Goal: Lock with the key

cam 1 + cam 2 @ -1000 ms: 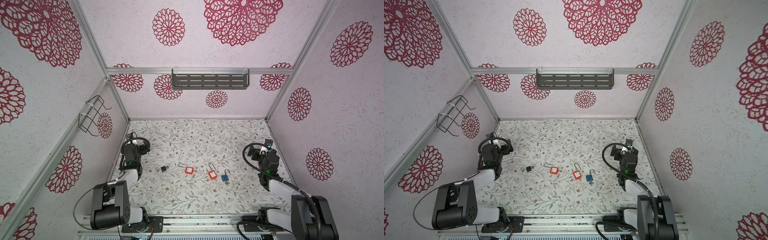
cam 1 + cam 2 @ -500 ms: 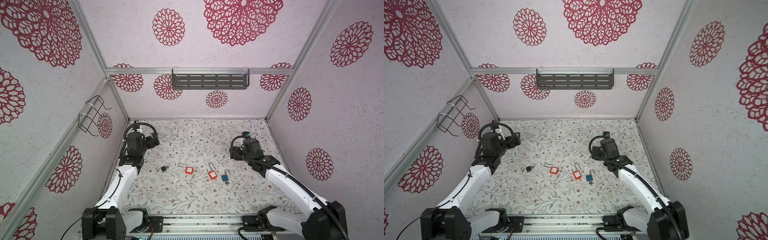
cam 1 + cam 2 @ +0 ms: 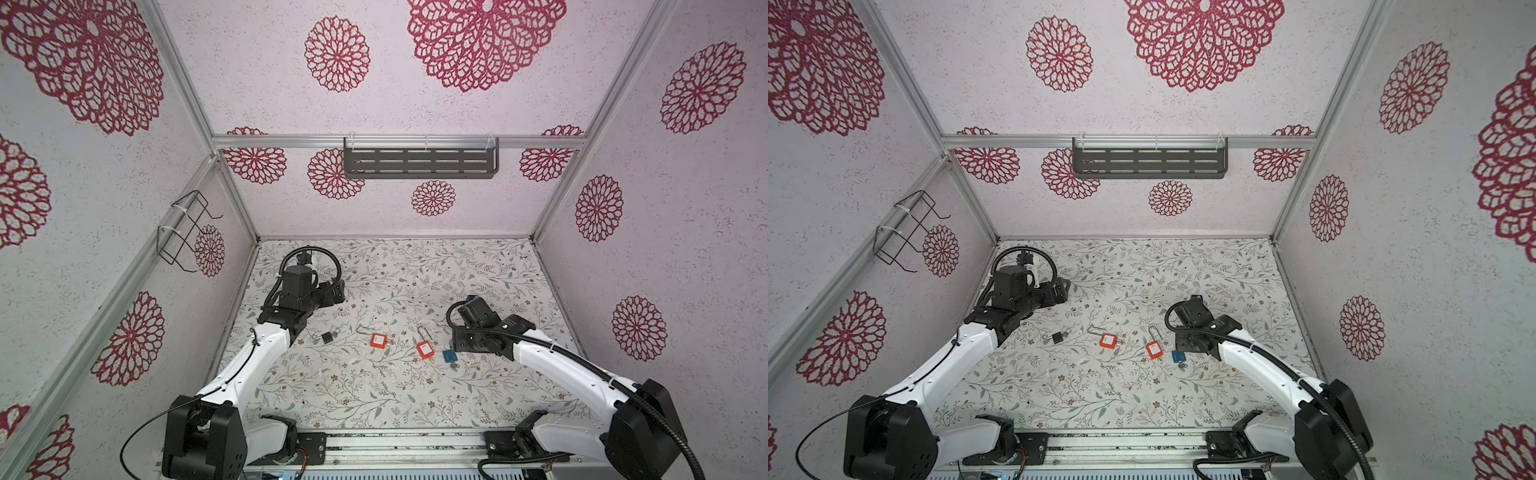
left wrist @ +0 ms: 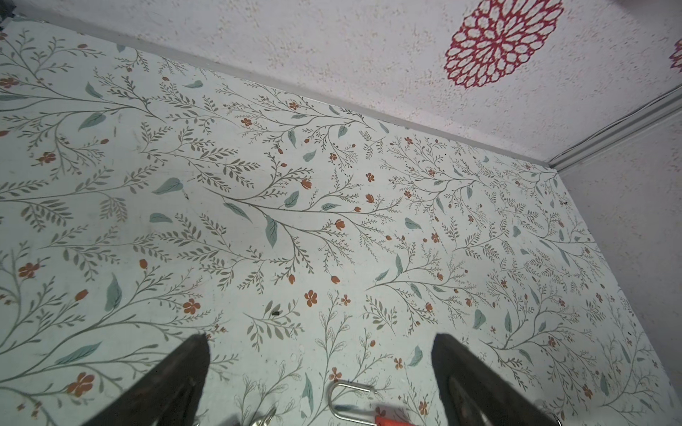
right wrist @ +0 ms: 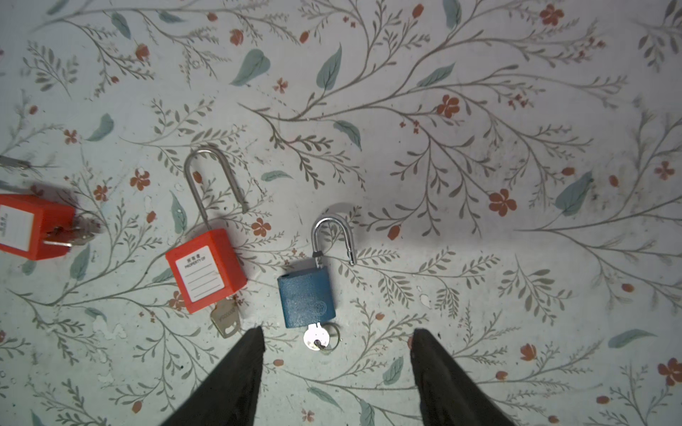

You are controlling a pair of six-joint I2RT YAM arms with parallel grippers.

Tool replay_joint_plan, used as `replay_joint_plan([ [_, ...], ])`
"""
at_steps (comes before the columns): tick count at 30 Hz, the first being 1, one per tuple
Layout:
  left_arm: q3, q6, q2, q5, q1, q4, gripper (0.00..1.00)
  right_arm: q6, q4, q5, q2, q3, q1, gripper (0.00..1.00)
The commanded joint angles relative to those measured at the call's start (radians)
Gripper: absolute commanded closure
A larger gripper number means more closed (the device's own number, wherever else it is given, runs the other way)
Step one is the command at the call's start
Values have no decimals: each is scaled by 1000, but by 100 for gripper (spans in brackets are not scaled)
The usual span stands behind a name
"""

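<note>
We see the blue padlock (image 5: 306, 298) lying flat on the floral table (image 3: 415, 270), its shackle swung open and a key (image 5: 316, 337) on a ring seated in its underside. In both top views it lies right of centre, just beside the right gripper (image 5: 336, 332). That gripper's jaws stand apart with nothing between them, and the key sits just ahead of the fingertips. Next to the blue padlock lies an orange padlock (image 5: 206, 271) with a long shackle, then a second orange padlock (image 5: 33, 227), each with a key. Farther left sits a small black padlock (image 3: 327, 336). The left gripper (image 4: 321, 337) hangs spread wide and empty over the table.
</note>
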Motion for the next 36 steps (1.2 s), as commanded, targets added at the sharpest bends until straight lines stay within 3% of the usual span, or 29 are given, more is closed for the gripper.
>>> replay_joint_plan([
  [1,39,3,10,3,-11,-9,2,55,-18,-14,24,-18,8,36],
  [10,59,32,19,-17,-37,-54,2,25,44,-99,134,-22,10,44],
  [23,63,38,16,-37,-57,-87,3,-34,74,-162,235,1,15,44],
  [36,75,43,14,-53,-70,-97,3,-56,76,-150,281,17,24,44],
])
